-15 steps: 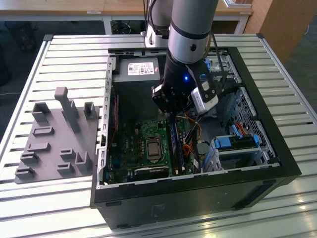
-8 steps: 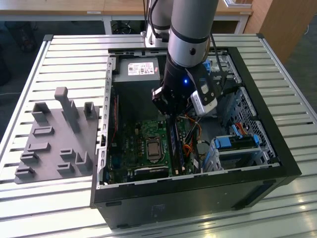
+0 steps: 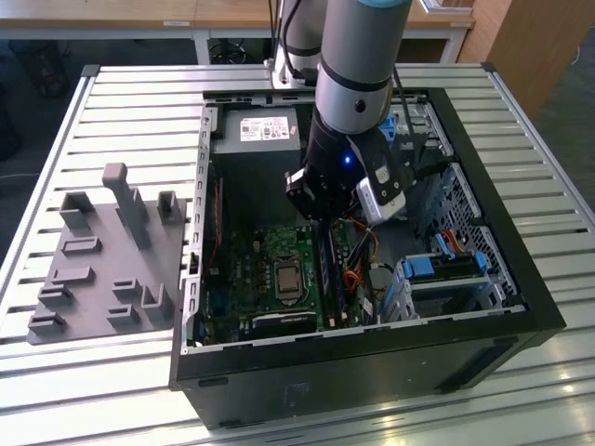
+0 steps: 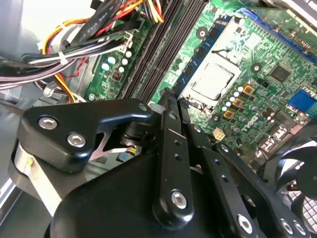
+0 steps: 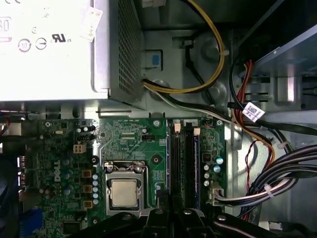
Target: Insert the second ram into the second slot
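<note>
down inside the case, the gripper points at the ram slots; fingers seemingly pressed together.

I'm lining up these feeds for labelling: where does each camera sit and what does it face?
Exterior view: off the arm, above, facing the open computer case; arm and gripper show.
First wrist view: on the wrist, facing the motherboard; gripper linkage shows.
Second wrist view: on the wrist, behind the gripper linkage.
All share the processor socket.

- Daylight washed the slatted table evenly;
- my case interior sat dim;
- the power supply glared white;
- my near linkage blurred softly.
</note>
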Tool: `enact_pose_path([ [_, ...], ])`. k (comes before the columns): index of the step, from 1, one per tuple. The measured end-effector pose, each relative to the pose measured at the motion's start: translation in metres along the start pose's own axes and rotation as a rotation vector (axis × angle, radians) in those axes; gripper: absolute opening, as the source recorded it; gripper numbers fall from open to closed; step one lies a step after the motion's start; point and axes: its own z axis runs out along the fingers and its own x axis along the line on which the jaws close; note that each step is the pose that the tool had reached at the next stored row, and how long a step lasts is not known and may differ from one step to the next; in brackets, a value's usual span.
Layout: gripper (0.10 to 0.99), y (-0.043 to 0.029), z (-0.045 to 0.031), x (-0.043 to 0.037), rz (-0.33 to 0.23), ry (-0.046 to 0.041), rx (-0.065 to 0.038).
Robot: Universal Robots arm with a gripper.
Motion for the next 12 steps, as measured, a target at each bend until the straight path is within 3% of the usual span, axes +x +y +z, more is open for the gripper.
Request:
enact_pose_path([
  [12,0.137,-0.0023,0.0124,-0.004,0.0,0.0,0.0],
])
